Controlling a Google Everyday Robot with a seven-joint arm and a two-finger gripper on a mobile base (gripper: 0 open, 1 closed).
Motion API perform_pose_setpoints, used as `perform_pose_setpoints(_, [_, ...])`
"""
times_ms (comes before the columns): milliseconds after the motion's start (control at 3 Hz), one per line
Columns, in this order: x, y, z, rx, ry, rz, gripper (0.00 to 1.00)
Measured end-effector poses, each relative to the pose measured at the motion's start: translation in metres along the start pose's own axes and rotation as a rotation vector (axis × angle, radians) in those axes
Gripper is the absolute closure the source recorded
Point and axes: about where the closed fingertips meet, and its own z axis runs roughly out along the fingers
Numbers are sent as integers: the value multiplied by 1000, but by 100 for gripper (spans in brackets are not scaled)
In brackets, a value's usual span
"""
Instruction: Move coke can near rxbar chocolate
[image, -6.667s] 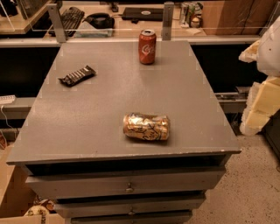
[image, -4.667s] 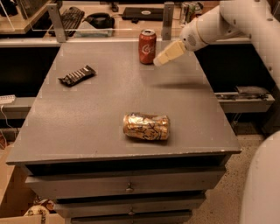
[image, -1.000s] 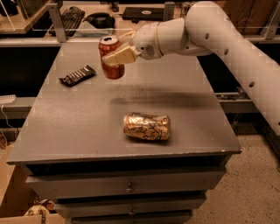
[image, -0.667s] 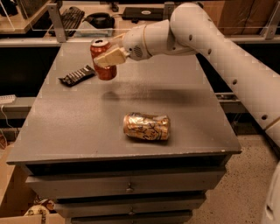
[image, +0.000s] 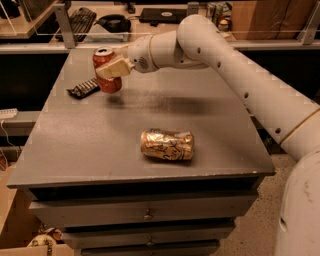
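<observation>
Camera view: at upper left of the frame, the end effector (image: 114, 68) grasps the coke can (image: 111, 84) above the bench (image: 100, 150), just right of the chocolate bar (image: 83, 88); a gold can (image: 167, 144) lies at centre.

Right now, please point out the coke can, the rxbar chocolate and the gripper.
coke can (image: 109, 85): camera view, red lower side.
rxbar chocolate (image: 82, 89): camera view, middle of the wrapper.
gripper (image: 109, 69): camera view, between its fingertips, clamped on the can, beside the bar.

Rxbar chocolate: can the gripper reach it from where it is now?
Probably yes: the gripper, shut on the coke can, hovers right by the rxbar chocolate, with nothing standing between them.
</observation>
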Motion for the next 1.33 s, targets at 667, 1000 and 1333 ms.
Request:
perform_pose_setpoints(667, [9,-3,26,-1,-53,-3,28])
perform_pose_setpoints(1000, [14,-4,29,-2,-54,0,5])
perform_pose_setpoints(1333, [18,-4,30,-2,-52,1,0])
